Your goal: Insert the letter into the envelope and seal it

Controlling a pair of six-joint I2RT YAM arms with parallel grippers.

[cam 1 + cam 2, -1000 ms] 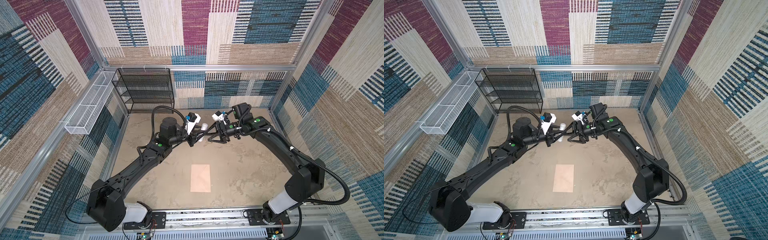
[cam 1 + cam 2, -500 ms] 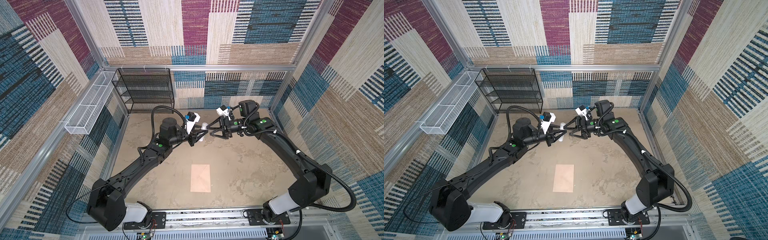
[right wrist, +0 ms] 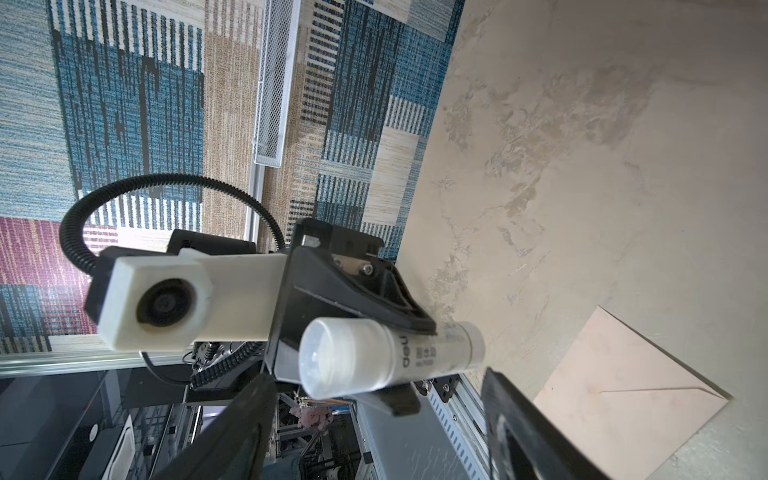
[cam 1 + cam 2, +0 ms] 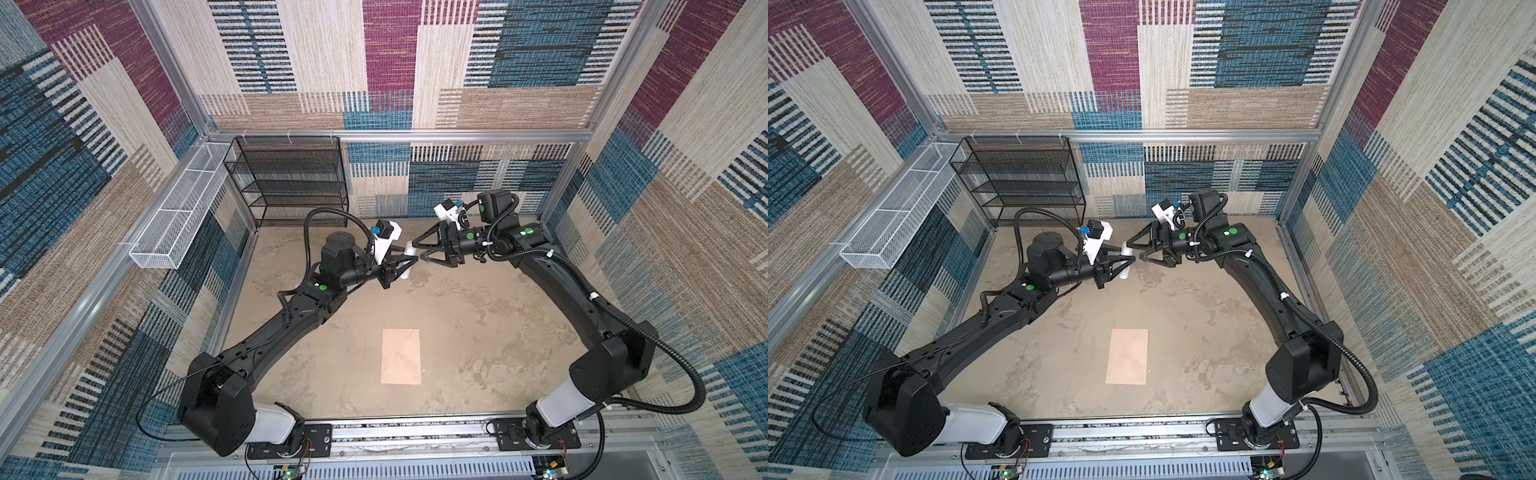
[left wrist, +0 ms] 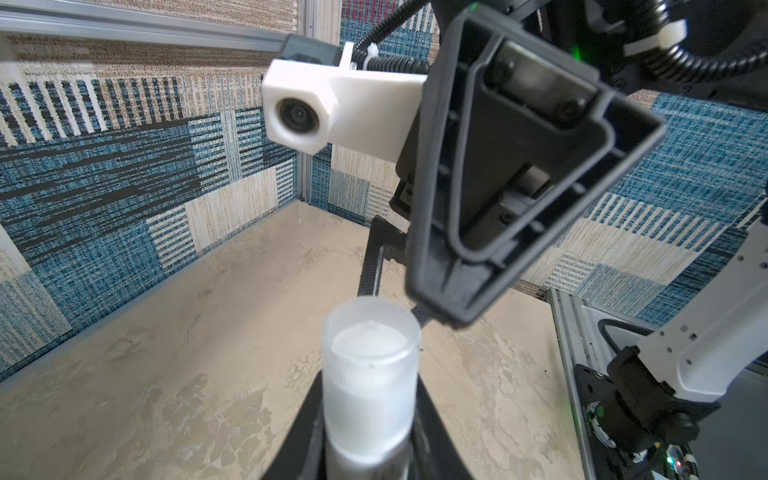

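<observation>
One white glue stick point(image 3: 415, 353) sits clamped in the left pincer point(image 4: 409, 258) above the far desk point(image 4: 478, 311), the right pincer point(image 4: 419, 252) gaping wide beside its cap point(image 3: 332, 357), the envelope point(image 4: 401, 361) flat nearer.

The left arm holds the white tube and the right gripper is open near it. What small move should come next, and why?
Probably the right gripper should ease around the cap and close on it. The left gripper grips the white tube by its body, the cap is on, and the right jaws stand open at that end. The envelope lies flat, flap folded.
</observation>
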